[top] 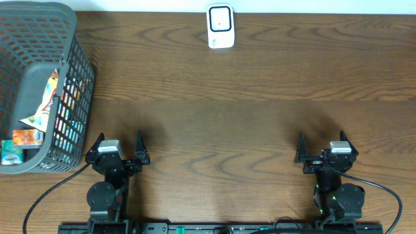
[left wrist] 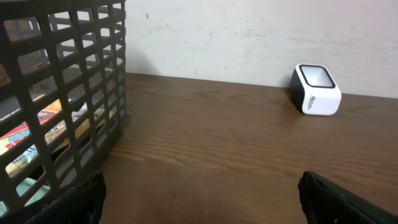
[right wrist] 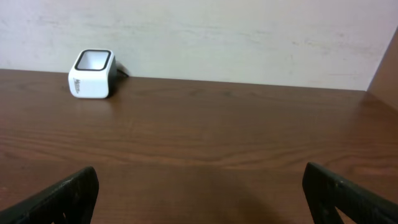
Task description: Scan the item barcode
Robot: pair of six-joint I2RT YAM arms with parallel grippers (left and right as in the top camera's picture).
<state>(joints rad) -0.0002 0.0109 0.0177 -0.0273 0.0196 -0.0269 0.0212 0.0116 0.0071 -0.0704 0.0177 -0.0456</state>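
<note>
- The left gripper (top: 119, 138) sits well above the near-left part of the wooden table (top: 221, 104). Its fingers (left wrist: 339, 200) are spread wide apart with only bare wood between them, and they hold nothing.
- The right gripper (top: 322, 138) sits over the near-right part of the table. Its fingers (right wrist: 62, 198) are also spread fully apart and hold nothing.
- A grey plastic mesh basket (top: 77, 58) stands at the left edge of the table, just beyond and to the left of the left gripper.
- The goods to be scanned lie in this basket, well apart from both grippers:
  - An orange-and-white packet (top: 47, 97) leans near its right wall.
  - A small orange box (top: 27, 136) and a teal box (top: 10, 155) lie at its near-left corner. I cannot tell whether the teal box is fully inside.
- In the left wrist view, coloured packaging shows through the mesh wall, but the print is too small to read.
- The white barcode scanner (top: 220, 26) stands at the far edge of the table, roughly midway between the arms and close to the pale wall. Its dark-framed window faces up and toward the arms.
</note>
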